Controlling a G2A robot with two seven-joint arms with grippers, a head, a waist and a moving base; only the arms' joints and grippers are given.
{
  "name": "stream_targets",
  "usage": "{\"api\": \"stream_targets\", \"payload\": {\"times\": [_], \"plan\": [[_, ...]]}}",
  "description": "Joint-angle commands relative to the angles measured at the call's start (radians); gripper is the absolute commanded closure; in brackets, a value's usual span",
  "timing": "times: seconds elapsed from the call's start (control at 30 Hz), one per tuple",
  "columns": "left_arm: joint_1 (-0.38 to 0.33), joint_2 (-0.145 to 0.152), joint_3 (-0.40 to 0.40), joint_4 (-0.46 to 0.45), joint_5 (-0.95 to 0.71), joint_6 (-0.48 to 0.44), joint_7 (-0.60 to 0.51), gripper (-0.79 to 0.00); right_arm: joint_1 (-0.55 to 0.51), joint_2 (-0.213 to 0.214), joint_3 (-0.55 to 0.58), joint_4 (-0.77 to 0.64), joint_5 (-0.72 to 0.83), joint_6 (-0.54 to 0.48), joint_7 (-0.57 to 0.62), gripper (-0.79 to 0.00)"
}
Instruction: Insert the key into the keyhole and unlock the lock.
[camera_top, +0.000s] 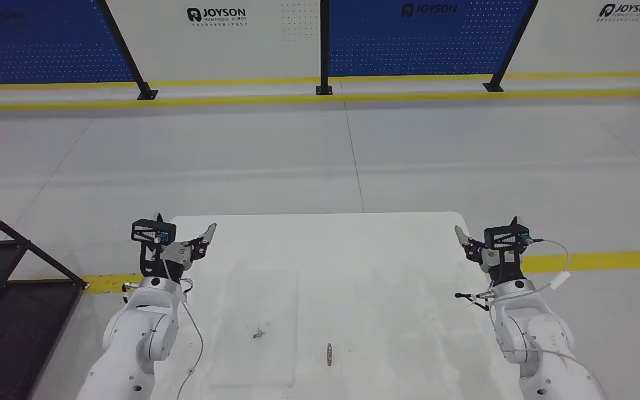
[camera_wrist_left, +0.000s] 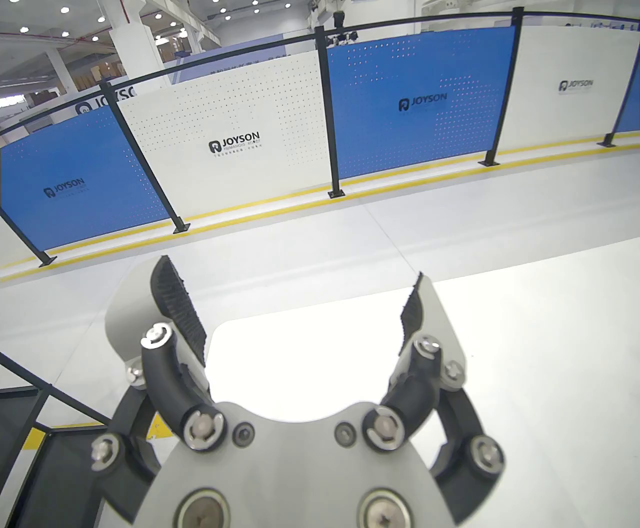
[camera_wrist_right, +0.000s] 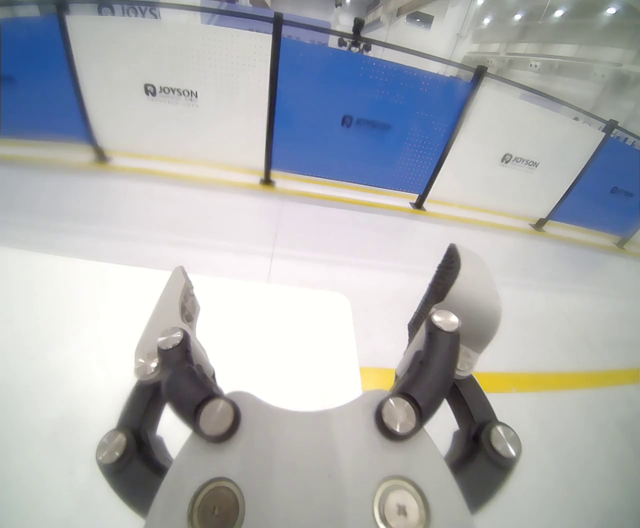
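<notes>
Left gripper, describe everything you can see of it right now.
The left gripper is open and holds nothing. It has two light grey, metal-looking fingers lined with black ribbed pads. Black links with silver screws hinge the fingers to a grey base plate. It hangs by the far corner of the white table, touching nothing, pointing out toward the fenced floor.

One table (camera_top: 400, 260). Two grippers: left gripper (camera_wrist_left: 291, 280), right gripper (camera_wrist_right: 315, 265). Two small metal things: a jumbled piece (camera_top: 257, 332) and a slim piece (camera_top: 328, 351).
</notes>
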Motion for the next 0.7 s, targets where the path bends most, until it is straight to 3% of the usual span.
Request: {"api": "stream_targets", "payload": {"times": [0.0,0.1,0.17,0.2,0.23,0.27,0.33,0.37,0.43,0.53,0.67], "plan": [[0.004,0.003,-0.001,-0.001,0.045,-0.021,0.005,-0.785,0.0,0.0,0.0,0.0,0.0,0.0,0.0,-0.785],[0.057,0.009,-0.026,-0.041,0.076,-0.082,0.002,-0.785,0.0,0.0,0.0,0.0,0.0,0.0,0.0,-0.785],[0.128,0.014,-0.061,-0.094,0.035,-0.175,-0.034,-0.785,0.0,0.0,0.0,0.0,0.0,0.0,0.0,-0.785],[0.177,0.019,-0.076,-0.134,0.018,-0.267,-0.059,-0.785,0.0,0.0,0.0,0.0,0.0,0.0,0.0,-0.785],[0.226,0.024,-0.106,-0.168,-0.01,-0.356,-0.082,-0.699,0.0,0.0,0.0,0.0,0.0,0.0,0.0,-0.785],[0.277,0.03,-0.141,-0.202,-0.031,-0.438,-0.111,-0.662,0.0,0.0,0.0,0.0,0.0,0.0,0.0,-0.785],[0.368,0.037,-0.197,-0.263,-0.043,-0.542,-0.17,-0.785,0.0,0.0,0.0,0.0,0.0,0.0,0.0,-0.785],[0.416,0.04,-0.204,-0.286,-0.051,-0.609,-0.197,-0.785,0.0,0.0,0.0,0.0,0.0,0.0,0.0,-0.785],[0.472,0.043,-0.231,-0.326,-0.052,-0.642,-0.236,-0.785,0.0,0.0,0.0,0.0,0.0,0.0,0.0,-0.785],[0.531,0.041,-0.202,-0.357,-0.072,-0.631,-0.314,-0.785,0.0,0.0,0.0,0.0,0.0,0.0,0.0,-0.785],[0.544,0.039,-0.15,-0.379,-0.183,-0.587,-0.486,-0.785,0.0,0.0,0.0,0.0,0.0,0.0,0.0,-0.785]]}}
